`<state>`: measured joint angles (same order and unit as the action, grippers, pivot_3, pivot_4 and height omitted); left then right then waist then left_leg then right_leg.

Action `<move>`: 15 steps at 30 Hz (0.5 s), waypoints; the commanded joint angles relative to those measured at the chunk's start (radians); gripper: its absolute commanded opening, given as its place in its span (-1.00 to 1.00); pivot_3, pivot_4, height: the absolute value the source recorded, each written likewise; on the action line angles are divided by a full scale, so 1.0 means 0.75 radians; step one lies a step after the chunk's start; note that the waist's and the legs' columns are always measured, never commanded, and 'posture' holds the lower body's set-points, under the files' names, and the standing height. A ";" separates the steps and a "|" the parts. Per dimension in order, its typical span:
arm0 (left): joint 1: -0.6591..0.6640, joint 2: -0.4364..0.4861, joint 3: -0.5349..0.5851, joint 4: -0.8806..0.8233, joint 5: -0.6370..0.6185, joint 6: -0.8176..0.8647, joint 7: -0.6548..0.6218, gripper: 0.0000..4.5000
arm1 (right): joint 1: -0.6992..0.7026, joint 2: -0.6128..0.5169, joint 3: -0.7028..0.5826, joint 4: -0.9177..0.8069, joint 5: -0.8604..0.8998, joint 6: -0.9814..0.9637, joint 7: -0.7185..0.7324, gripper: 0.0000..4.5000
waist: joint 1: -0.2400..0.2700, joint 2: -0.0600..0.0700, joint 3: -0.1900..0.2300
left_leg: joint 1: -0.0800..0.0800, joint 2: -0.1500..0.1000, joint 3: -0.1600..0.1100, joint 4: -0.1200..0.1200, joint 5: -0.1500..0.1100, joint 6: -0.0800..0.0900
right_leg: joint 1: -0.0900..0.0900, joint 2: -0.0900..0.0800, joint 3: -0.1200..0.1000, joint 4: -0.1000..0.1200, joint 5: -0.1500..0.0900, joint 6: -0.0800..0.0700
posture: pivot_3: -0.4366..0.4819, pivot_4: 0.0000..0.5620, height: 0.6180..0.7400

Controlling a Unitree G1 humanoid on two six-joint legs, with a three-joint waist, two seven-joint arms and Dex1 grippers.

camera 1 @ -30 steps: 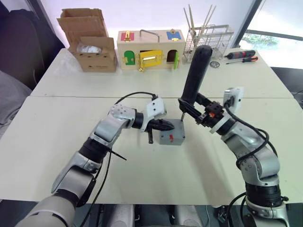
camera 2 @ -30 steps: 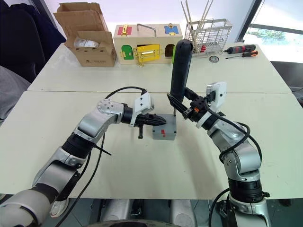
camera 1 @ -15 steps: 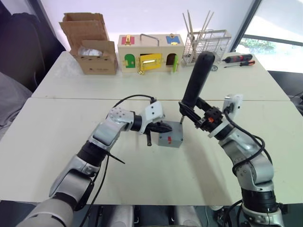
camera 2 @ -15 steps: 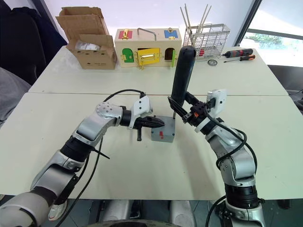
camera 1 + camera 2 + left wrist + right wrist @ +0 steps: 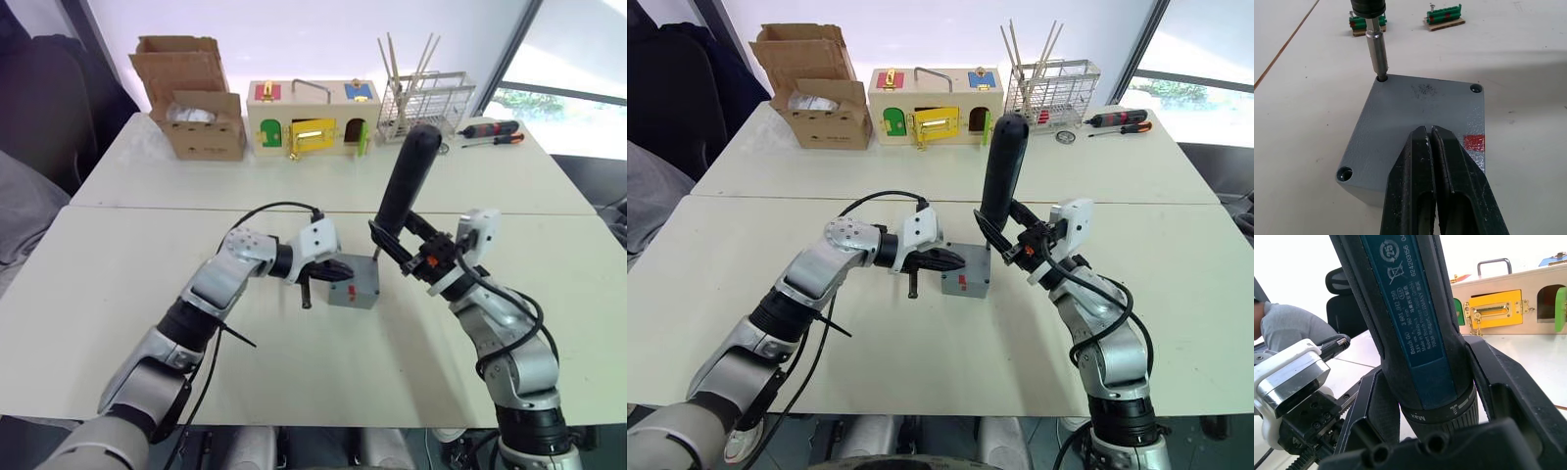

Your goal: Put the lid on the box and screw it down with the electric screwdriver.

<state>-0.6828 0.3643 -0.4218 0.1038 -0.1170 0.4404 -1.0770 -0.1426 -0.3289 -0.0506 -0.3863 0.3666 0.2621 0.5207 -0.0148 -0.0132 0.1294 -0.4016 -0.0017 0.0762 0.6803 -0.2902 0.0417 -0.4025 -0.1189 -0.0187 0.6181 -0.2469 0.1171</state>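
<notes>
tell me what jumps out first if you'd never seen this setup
The tall dark electric screwdriver stands almost upright mid-table, clamped in the right gripper, its metal bit set into a corner hole of the lid on the small grey box. The left gripper, fingers shut, presses on the lid from the other side. Along the far table edge stand a cardboard box and a wooden box with coloured doors.

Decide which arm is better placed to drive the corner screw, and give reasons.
Right. The right gripper grips the thick dark cylindrical electric screwdriver, bit in the grey lid's corner hole; the shut left gripper rests on it.
</notes>
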 commanded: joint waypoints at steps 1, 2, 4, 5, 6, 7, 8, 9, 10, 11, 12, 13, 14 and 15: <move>0.064 0.029 -0.123 0.067 0.093 0.048 -0.014 -0.96 | 0.016 0.035 0.026 0.064 0.013 0.025 -0.014 -0.19 | 0.000 0.000 -0.001 | 0.000 0.000 0.000 0.000 0.000 0.000 | 0.000 0.000 0.001 0.000 0.000 0.000 | -0.05 -0.47 0.82; 0.066 0.029 -0.124 0.065 0.094 0.049 -0.015 -0.96 | 0.013 0.035 0.025 0.074 0.010 0.021 -0.014 -0.19 | 0.000 0.000 -0.001 | 0.000 0.000 0.000 0.000 -0.001 -0.001 | 0.000 -0.001 0.002 -0.001 0.000 0.000 | -0.05 -0.47 0.82; 0.068 0.028 -0.124 0.064 0.097 0.050 -0.018 -0.96 | 0.008 0.042 0.020 0.092 0.006 0.018 -0.022 -0.19 | 0.000 0.000 -0.002 | 0.001 0.000 0.000 -0.001 -0.001 -0.001 | 0.001 -0.001 0.002 -0.002 -0.001 -0.001 | -0.05 -0.47 0.82; 0.069 0.028 -0.123 0.064 0.097 0.052 -0.019 -0.96 | 0.007 0.043 0.020 0.099 0.003 0.015 -0.024 -0.19 | 0.000 -0.001 -0.003 | 0.002 0.000 0.000 -0.001 -0.001 -0.001 | 0.001 -0.002 0.002 -0.002 -0.001 -0.002 | -0.05 -0.47 0.82; 0.070 0.028 -0.122 0.064 0.097 0.054 -0.019 -0.96 | 0.006 0.047 0.018 0.106 0.002 0.012 -0.030 -0.19 | 0.000 -0.001 -0.003 | 0.005 0.000 0.000 -0.002 -0.002 -0.002 | 0.002 -0.002 0.002 -0.002 -0.002 -0.003 | -0.05 -0.47 0.82; 0.071 0.027 -0.122 0.064 0.098 0.055 -0.019 -0.96 | 0.006 0.049 0.017 0.110 0.001 0.009 -0.033 -0.19 | 0.000 -0.001 -0.003 | 0.008 0.000 0.000 -0.004 -0.003 -0.002 | 0.002 -0.002 0.002 -0.004 -0.002 -0.004 | -0.05 -0.47 0.82; 0.073 0.026 -0.123 0.063 0.099 0.056 -0.018 -0.96 | 0.005 0.056 0.011 0.116 0.006 0.008 -0.039 -0.19 | 0.000 -0.001 -0.003 | 0.012 0.000 0.000 -0.006 -0.003 -0.002 | 0.005 -0.003 0.002 -0.006 -0.002 -0.004 | -0.05 -0.47 0.82; 0.075 0.026 -0.124 0.062 0.101 0.055 -0.017 -0.96 | 0.001 0.071 -0.004 0.123 0.023 0.009 -0.051 -0.19 | 0.000 -0.001 -0.004 | 0.014 0.000 0.000 -0.009 -0.004 -0.003 | 0.008 -0.004 0.002 -0.007 -0.002 -0.005 | -0.05 -0.47 0.82; 0.076 0.025 -0.125 0.062 0.102 0.054 -0.016 -0.96 | -0.001 0.081 -0.014 0.127 0.035 0.010 -0.059 -0.19 | 0.000 -0.002 -0.005 | 0.014 0.000 0.000 -0.010 -0.005 -0.006 | 0.008 -0.004 0.002 -0.008 -0.002 -0.005 | -0.05 -0.47 0.82; 0.077 0.024 -0.126 0.062 0.104 0.053 -0.014 -0.96 | -0.002 0.086 -0.025 0.130 0.046 0.013 -0.062 -0.19 | 0.000 -0.003 -0.007 | 0.015 -0.001 0.000 -0.012 -0.005 -0.006 | 0.008 -0.004 0.002 -0.008 -0.002 -0.005 | -0.05 -0.47 0.82; 0.078 0.023 -0.126 0.062 0.106 0.054 -0.012 -0.96 | 0.001 0.088 -0.028 0.131 0.049 0.013 -0.062 -0.19 | 0.000 -0.003 -0.008 | 0.016 -0.001 0.000 -0.014 -0.005 -0.007 | 0.008 -0.005 0.002 -0.008 -0.002 -0.005 | -0.05 -0.47 0.82; 0.079 0.022 -0.125 0.061 0.106 0.054 -0.010 -0.96 | 0.005 0.088 -0.028 0.130 0.049 0.013 -0.061 -0.19 | 0.000 -0.002 -0.008 | 0.016 -0.001 0.000 -0.015 -0.005 -0.007 | 0.008 -0.005 0.002 -0.009 -0.002 -0.005 | -0.05 -0.47 0.82; 0.079 0.020 -0.125 0.062 0.105 0.055 -0.009 -0.96 | 0.010 0.087 -0.024 0.130 0.044 0.009 -0.060 -0.19 | 0.000 -0.002 -0.009 | 0.016 -0.001 0.000 -0.016 -0.005 -0.007 | 0.008 -0.005 0.003 -0.009 -0.002 -0.005 | -0.05 -0.47 0.82; 0.079 0.020 -0.125 0.062 0.106 0.054 -0.008 -0.96 | 0.015 0.086 -0.020 0.129 0.038 0.006 -0.059 -0.19 | 0.000 -0.002 -0.010 | 0.016 -0.001 0.000 -0.016 -0.005 -0.007 | 0.007 -0.005 0.003 -0.009 -0.003 -0.005 | -0.05 -0.47 0.82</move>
<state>-0.6715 0.3642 -0.4298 0.0934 -0.0984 0.4405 -1.0770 -0.1549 -0.2620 -0.0823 -0.3175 0.4009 0.2463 0.4770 -0.0147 -0.0143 0.1222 -0.3895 -0.0024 0.0763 0.6679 -0.2936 0.0360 -0.3969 -0.1227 -0.0168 0.6112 -0.2488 0.1132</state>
